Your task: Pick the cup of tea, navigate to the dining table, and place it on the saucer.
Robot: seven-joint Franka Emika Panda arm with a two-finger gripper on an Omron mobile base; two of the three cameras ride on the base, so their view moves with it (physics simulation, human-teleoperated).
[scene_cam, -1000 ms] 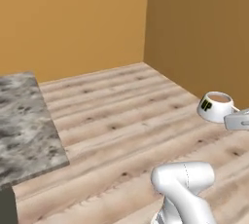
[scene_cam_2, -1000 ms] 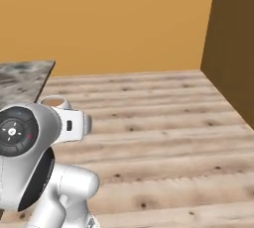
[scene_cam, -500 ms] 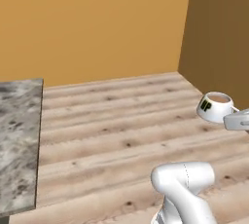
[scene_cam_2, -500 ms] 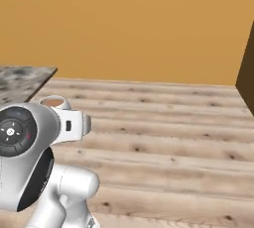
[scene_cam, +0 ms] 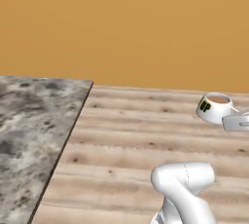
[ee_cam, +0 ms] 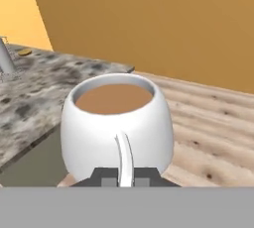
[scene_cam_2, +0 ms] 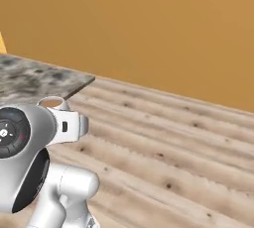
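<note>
Change since earlier: both base views have swung as a whole, so the base has turned; the dark wall corner has left the picture and the marbled counter reaches further in. The cup sits in the same place relative to the arm, so it is being carried along.

Left base view: the cup of tea (scene_cam: 214, 107) hangs in the air above the wooden floor (scene_cam: 141, 140), at the right edge, its black-and-yellow mark facing the camera and brown liquid level inside. The gripper (scene_cam: 237, 121) meets it from the right. A grey marbled counter (scene_cam: 34, 130) lies to the left, well apart from the cup.

Right base view: the cup's rim peeks out above the white hand, with the counter edge beyond it and the orange wall (scene_cam_2: 149, 28) behind.

Hand view: the cup stands upright just ahead of the fingertips (ee_cam: 106, 176), which are closed tight on its thin handle (ee_cam: 124, 157). A small yellow dish, probably the saucer (ee_cam: 25, 52), lies far off on the counter.

Handling: likely a rigid, smooth, breakable ceramic, light but full of liquid, so it wants level, gentle travel. The handle is the sensible grip, though a narrow one; the cup could swing about it.
</note>
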